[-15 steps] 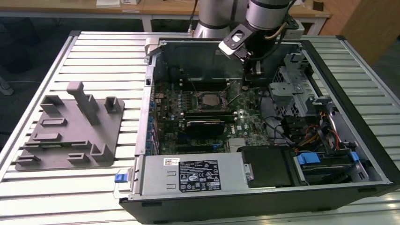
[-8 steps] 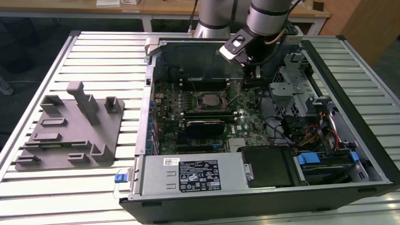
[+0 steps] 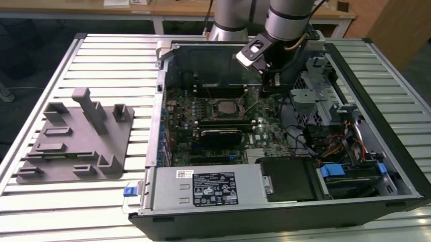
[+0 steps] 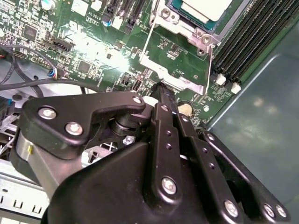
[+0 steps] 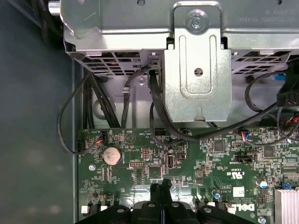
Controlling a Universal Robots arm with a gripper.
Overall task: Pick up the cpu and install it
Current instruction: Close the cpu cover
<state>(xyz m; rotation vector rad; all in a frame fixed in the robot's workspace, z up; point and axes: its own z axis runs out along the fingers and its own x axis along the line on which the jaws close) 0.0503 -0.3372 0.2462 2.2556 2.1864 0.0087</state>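
Slatted metal table (image 3: pixel 101 60) with an open computer case (image 3: pixel 404 166) on it. Gripper (image 4: pixel 161 89) clenched, fingers pressed together, holding nothing, tips low over motherboard (image 5: pixel 210 158) at the socket frame (image 4: pixel 175 79) edge; contact unclear. Cpu (image 4: pixel 205 8) sits in the socket just beyond the fingertips.

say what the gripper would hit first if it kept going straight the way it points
Probably the motherboard, right beside the CPU socket's metal frame; the gripper hangs close above it, though depth is unclear.
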